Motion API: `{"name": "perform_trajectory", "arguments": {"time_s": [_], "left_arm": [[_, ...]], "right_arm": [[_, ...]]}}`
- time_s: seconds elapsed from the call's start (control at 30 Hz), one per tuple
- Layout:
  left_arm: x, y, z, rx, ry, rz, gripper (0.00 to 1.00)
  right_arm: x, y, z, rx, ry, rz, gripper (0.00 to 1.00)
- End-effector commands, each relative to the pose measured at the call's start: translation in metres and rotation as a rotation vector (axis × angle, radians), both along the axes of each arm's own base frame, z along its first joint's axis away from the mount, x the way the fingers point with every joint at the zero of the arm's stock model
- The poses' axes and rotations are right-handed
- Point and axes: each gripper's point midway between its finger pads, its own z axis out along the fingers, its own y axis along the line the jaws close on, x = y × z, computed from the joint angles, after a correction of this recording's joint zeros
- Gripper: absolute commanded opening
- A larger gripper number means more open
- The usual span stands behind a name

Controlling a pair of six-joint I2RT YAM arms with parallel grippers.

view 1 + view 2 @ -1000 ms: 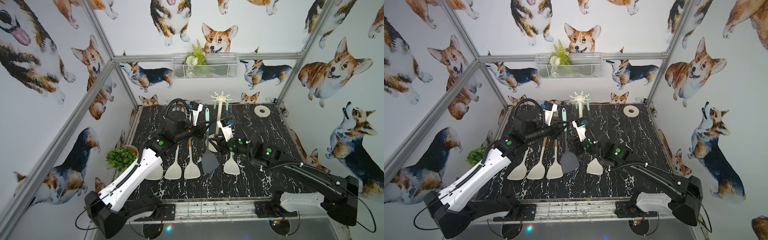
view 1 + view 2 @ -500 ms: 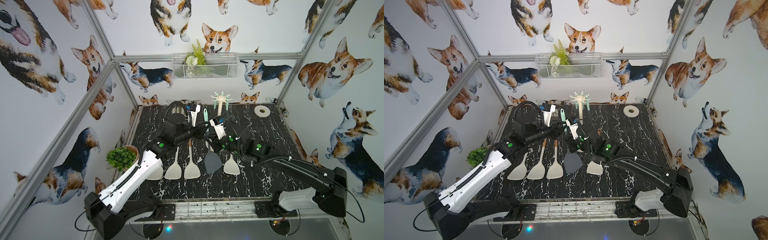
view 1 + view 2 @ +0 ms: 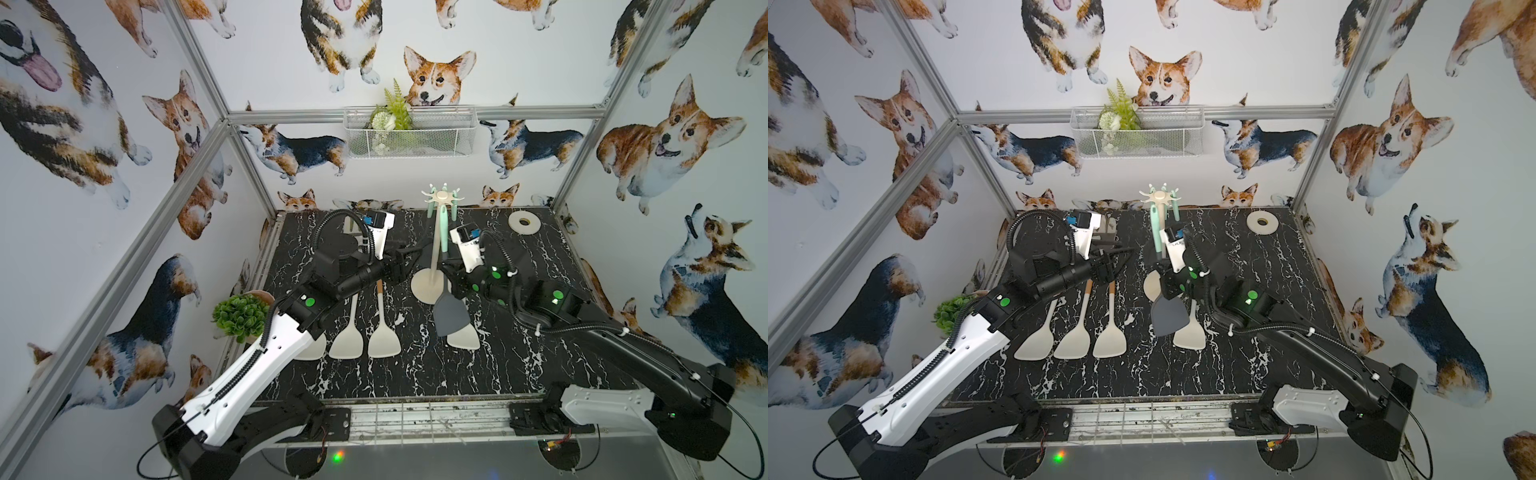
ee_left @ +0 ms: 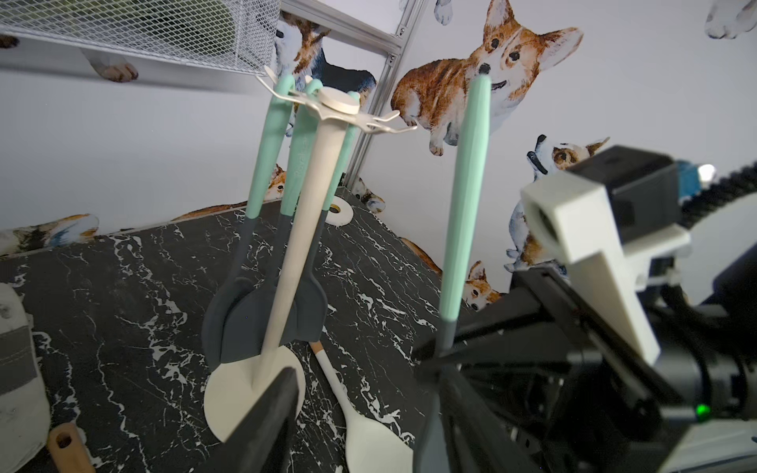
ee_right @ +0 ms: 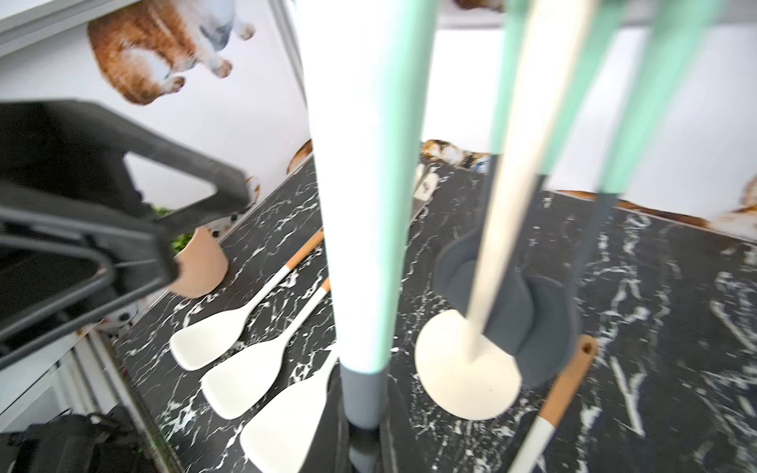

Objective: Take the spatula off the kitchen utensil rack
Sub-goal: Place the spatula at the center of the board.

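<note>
Corgi wallpaper everywhere and a black marble tabletop point(image 3: 415, 374) underneath, so the pale stuff really stands out. Anyway, the spatula point(image 4: 467, 196), mint handle and grey blade, is already free of the kitchen utensil rack point(image 3: 422, 286). In the left wrist view its top end stands apart from the star crown, not on any hook.

The right tool point(image 5: 362, 422) is clamped tight on the grey neck just under the mint part. It holds the spatula upright beside the pole, blade down low near the tabletop; can't tell if it touches. Grabbing low like that makes sense to me, since it keeps that tool well clear of the hooks up top.

The left tool point(image 4: 364, 381) sits close to the rack with its jaws apart and nothing between them. My guess is it has just handed the spatula over to the right one.

Other mint-handled utensils point(image 4: 266, 151) hang from the crown, and a few cream spatulas point(image 3: 384, 340) lie flat on the tabletop. I'd say all that's left is carrying it off and setting it down.
</note>
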Motion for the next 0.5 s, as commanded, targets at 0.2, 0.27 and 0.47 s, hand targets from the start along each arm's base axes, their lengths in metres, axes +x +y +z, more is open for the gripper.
{"name": "perform_trajectory", "arguments": {"time_s": [0.2, 0.27, 0.47], "left_arm": [[0.005, 0.005, -0.017, 0.054, -0.027, 0.021, 0.6], [0.005, 0.006, -0.021, 0.063, -0.022, 0.019, 0.6], [0.003, 0.011, -0.031, 0.097, -0.018, 0.025, 0.61]], "right_arm": [[0.009, -0.146, -0.089, -0.097, 0.353, -0.36, 0.0], [0.011, -0.153, -0.117, -0.088, 0.451, -0.388, 0.0], [0.021, -0.157, -0.179, -0.189, 0.633, -0.408, 0.0]]}}
